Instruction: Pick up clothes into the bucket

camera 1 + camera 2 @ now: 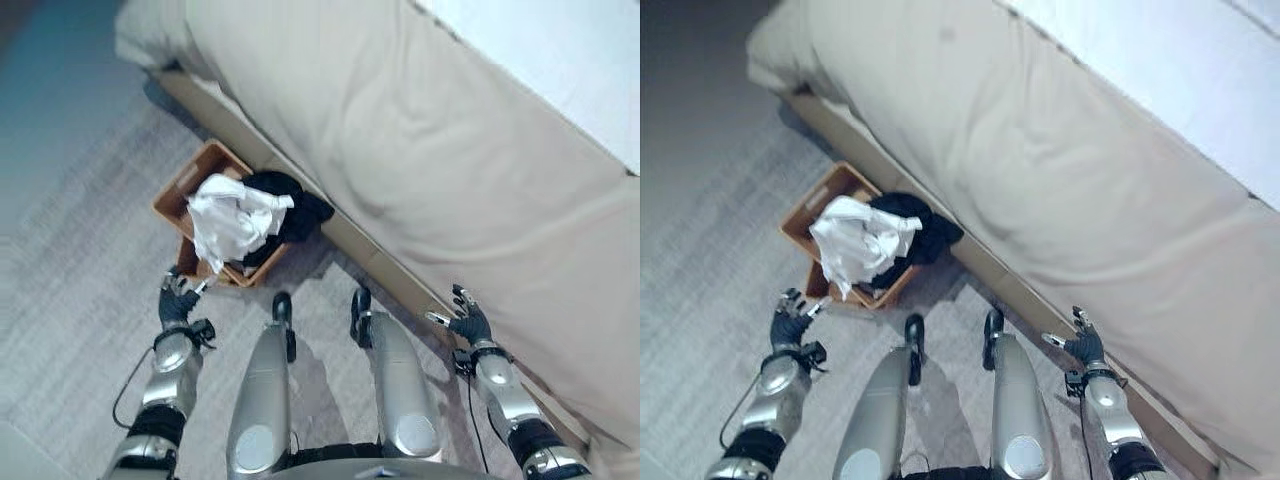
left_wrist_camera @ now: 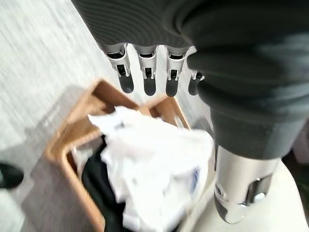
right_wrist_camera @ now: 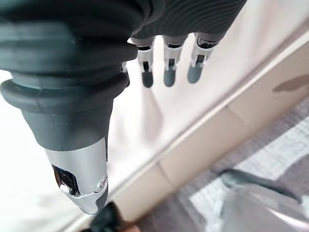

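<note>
A brown wooden crate (image 1: 183, 190) stands on the grey floor beside the bed base. A crumpled white garment (image 1: 232, 218) lies on top of it, hanging over its near rim, and a black garment (image 1: 285, 195) lies in it behind the white one, spilling toward the bed. My left hand (image 1: 176, 300) hovers just in front of the crate's near corner, fingers straight and holding nothing; the left wrist view shows the white garment (image 2: 154, 164) past its fingers (image 2: 148, 79). My right hand (image 1: 467, 320) is open beside the bed's edge, away from the crate.
A bed with a beige cover (image 1: 420, 150) runs diagonally across the view, its beige base board (image 1: 380, 265) close behind the crate and beside my right hand. Grey carpet (image 1: 70, 250) stretches to the left of the crate.
</note>
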Controlling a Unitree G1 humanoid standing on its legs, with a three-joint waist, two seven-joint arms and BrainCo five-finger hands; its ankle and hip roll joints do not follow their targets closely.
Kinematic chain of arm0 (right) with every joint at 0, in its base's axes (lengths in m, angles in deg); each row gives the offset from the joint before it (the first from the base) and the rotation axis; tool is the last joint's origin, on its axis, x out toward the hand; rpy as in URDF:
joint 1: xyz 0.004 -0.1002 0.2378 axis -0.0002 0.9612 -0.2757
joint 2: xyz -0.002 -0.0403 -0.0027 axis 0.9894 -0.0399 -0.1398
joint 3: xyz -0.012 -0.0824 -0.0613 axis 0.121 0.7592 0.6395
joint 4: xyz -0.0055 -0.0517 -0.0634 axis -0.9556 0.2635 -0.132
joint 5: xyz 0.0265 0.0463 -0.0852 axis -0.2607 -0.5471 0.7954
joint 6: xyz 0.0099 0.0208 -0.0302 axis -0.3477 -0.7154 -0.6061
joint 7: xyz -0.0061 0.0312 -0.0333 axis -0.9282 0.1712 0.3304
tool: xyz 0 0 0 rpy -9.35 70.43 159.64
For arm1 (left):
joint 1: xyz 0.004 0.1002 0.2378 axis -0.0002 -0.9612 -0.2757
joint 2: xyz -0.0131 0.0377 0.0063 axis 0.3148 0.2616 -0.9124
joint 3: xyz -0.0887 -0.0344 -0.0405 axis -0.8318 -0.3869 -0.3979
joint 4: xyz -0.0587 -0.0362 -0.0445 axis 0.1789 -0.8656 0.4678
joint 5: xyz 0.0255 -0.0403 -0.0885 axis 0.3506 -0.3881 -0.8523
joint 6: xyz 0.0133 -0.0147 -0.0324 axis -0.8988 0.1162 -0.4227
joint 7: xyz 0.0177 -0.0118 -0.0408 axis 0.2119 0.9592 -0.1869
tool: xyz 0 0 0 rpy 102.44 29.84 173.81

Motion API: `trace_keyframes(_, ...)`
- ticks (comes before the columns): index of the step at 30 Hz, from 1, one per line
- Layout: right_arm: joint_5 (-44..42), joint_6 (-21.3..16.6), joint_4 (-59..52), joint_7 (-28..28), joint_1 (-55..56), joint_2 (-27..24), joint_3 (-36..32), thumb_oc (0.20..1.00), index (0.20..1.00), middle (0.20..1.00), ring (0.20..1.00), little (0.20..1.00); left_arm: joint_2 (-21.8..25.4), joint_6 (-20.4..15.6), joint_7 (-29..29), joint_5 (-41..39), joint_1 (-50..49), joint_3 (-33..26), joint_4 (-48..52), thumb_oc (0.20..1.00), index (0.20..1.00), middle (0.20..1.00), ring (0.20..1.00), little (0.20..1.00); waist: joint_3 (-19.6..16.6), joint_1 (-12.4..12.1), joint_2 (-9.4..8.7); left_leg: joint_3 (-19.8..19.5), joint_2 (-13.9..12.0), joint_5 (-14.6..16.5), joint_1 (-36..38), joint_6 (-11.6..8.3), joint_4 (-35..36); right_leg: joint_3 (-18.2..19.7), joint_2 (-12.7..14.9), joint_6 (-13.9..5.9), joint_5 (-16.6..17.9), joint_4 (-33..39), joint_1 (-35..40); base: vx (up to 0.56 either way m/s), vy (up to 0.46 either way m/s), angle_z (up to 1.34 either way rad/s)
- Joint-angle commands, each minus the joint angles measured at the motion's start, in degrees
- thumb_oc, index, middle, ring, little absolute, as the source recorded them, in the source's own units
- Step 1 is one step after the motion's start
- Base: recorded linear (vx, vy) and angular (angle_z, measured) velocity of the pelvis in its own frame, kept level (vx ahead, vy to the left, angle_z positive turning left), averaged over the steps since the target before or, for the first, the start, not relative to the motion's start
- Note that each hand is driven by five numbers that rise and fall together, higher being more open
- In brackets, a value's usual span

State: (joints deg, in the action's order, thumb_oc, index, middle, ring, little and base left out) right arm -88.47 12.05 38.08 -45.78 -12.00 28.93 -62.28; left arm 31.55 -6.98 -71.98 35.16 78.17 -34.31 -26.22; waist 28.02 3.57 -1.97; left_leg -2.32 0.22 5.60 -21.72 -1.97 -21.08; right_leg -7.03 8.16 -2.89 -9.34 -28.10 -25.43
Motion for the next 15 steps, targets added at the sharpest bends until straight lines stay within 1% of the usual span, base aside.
trace_keyframes(1, -0.43, -1.33, 4.84, 1.79, 2.74, -1.35, -0.01, 1.0, 1.0, 1.0, 1.0, 1.0, -0.27, -2.66, -4.92, 5.74, -1.23, 0.82, -5.16, 1.0, 1.0, 1.0, 1.0, 1.0, -6.49, 0.59, 1.1, -0.76, 0.65, -3.02, 5.55, -0.61, 5.12, -0.73, -0.33, -1.93, 4.92, 11.1, 9.56, 0.16, -0.072, -0.02)
trace_keyframes(2, -0.43, -1.33, 4.84, 1.8, 2.73, -1.35, -0.01, 1.0, 1.0, 1.0, 1.0, 1.0, -0.27, -2.66, -4.92, 5.74, -1.22, 0.82, -5.16, 1.0, 1.0, 1.0, 1.0, 1.0, -6.59, 0.64, 1.11, -0.81, 0.68, -3.27, 5.5, -0.61, 5.35, -0.78, -0.32, -1.94, 5.12, 11.32, 9.52, 0.16, -0.062, -0.02)
trace_keyframes(4, -1.12, -0.67, 7.7, 3.8, 3.25, -0.33, 0.33, 1.0, 1.0, 1.0, 1.0, 1.0, -2.12, -1.23, -6.97, 5.42, -2.57, 0.8, -8.96, 1.0, 1.0, 1.0, 1.0, 1.0, -9.25, 0.34, 1.37, -0.73, 0.42, -3.93, 9.14, -0.96, 8.07, -1.13, -1.4, -2.09, 5.44, 14.35, 13.23, 0.11, -0.046, -0.02)
trace_keyframes(5, -1.34, -0.26, 8.43, 4.21, 3.77, 0.06, -0.06, 1.0, 1.0, 1.0, 1.0, 1.0, -2.33, -1.12, -7.82, 6.1, -3.54, 0.98, -9.4, 1.0, 1.0, 1.0, 1.0, 1.0, -10.27, 0.21, 1.47, -0.64, 0.26, -4.0, 10.73, -0.93, 9.06, -1.24, -1.73, -2.08, 5.51, 15.42, 14.93, 0.16, -0.052, -0.02)
trace_keyframes(6, -2.35, 0.5, 11.54, 5.51, 4.29, 1.02, -0.63, 1.0, 1.0, 1.0, 1.0, 1.0, -2.64, -0.09, -9.56, 8.21, -4.88, 1.27, -11.89, 1.0, 1.0, 1.0, 1.0, 1.0, -12.57, -0.07, 1.54, -0.26, -0.1, -4.1, 13.97, -0.97, 10.75, -1.45, -2.3, -2.14, 5.37, 16.97, 18.07, 0.13, -0.034, -0.04)
trace_keyframes(7, -2.36, 0.49, 11.55, 5.52, 4.31, 1.02, -0.63, 1.0, 1.0, 1.0, 1.0, 1.0, -2.64, -0.1, -9.57, 8.21, -4.89, 1.27, -11.9, 1.0, 1.0, 1.0, 1.0, 1.0, -12.43, -0.1, 1.53, -0.24, -0.12, -4.12, 14.23, -0.98, 10.87, -1.44, -2.32, -2.14, 5.4, 17.07, 18.31, 0.1, -0.038, -0.04)
trace_keyframes(9, -3.16, 1.53, 14.53, 6.84, 4.62, 1.95, -1.02, 1.0, 1.0, 1.0, 1.0, 1.0, -3.43, 0.83, -10.47, 9.43, -5.98, 0.92, -15.55, 1.0, 1.0, 1.0, 1.0, 1.0, -14.46, -0.19, 1.36, -0.24, -0.47, -4.32, 16.93, -1.05, 12.44, -1.42, -2.88, -2.07, 5.36, 18.5, 21.04, 0.09, -0.046, -0.04)
trace_keyframes(10, -4.84, 2.34, 17.16, 8.0, 4.46, 2.7, -1.85, 1.0, 1.0, 1.0, 1.0, 1.0, -4.28, 2.19, -11.38, 10.75, -6.64, 0.67, -20.0, 1.0, 1.0, 1.0, 1.0, 1.0, -16.82, -0.29, 1.18, 0.02, -0.82, -4.48, 19.13, -1.21, 13.95, -1.57, -3.22, -2.09, 5.44, 20.75, 23.8, 0.1, -0.043, 0.01)
trace_keyframes(11, -4.85, 2.33, 17.17, 8.01, 4.46, 2.69, -1.85, 1.0, 1.0, 1.0, 1.0, 1.0, -4.28, 2.17, -11.38, 10.75, -6.63, 0.67, -20.03, 1.0, 1.0, 1.0, 1.0, 1.0, -16.72, -0.29, 1.18, 0.02, -0.83, -4.5, 19.31, -1.21, 14.04, -1.57, -3.24, -2.09, 5.48, 20.87, 23.98, 0.1, -0.032, 0.07)
trace_keyframes(12, -5.15, 2.51, 17.54, 8.35, 4.68, 2.94, -2.13, 1.0, 1.0, 1.0, 1.0, 1.0, -4.49, 2.27, -11.69, 11.33, -7.23, 0.68, -20.86, 1.0, 1.0, 1.0, 1.0, 1.0, -17.62, -0.31, 1.13, 0.09, -0.96, -4.52, 20.28, -1.25, 14.67, -1.54, -3.49, -2.02, 5.54, 21.92, 25.15, 0.09, -0.012, 0.11)
trace_keyframes(13, -5.98, 2.81, 18.29, 9.03, 5.24, 3.73, -2.44, 1.0, 1.0, 1.0, 1.0, 1.0, -4.95, 2.91, -12.34, 13.51, -8.3, 0.69, -23.69, 1.0, 1.0, 1.0, 1.0, 1.0, -19.31, -0.41, 0.99, 0.36, -1.28, -4.47, 21.9, -1.28, 15.75, -1.6, -3.69, -2.0, 5.74, 23.69, 27.15, 0.09, -0.012, 0.09)
trace_keyframes(14, -5.98, 2.81, 18.28, 9.04, 5.26, 3.73, -2.43, 1.0, 1.0, 1.0, 1.0, 1.0, -4.95, 2.9, -12.34, 13.52, -8.32, 0.69, -23.7, 1.0, 1.0, 1.0, 1.0, 1.0, -19.27, -0.42, 0.99, 0.38, -1.28, -4.49, 22.01, -1.28, 15.81, -1.59, -3.71, -2.0, 5.77, 23.76, 27.26, 0.08, -0.007, 0.05)
trace_keyframes(15, -5.97, 2.92, 19.0, 9.31, 5.64, 4.12, -2.43, 1.0, 1.0, 1.0, 1.0, 1.0, -5.15, 3.29, -12.5, 14.38, -8.84, 0.52, -25.08, 1.0, 1.0, 1.0, 1.0, 1.0, -20.01, -0.42, 0.9, 0.5, -1.43, -4.48, 22.71, -1.29, 16.27, -1.56, -3.86, -1.91, 5.85, 24.49, 28.05, 0.04, -0.007, 0.0)
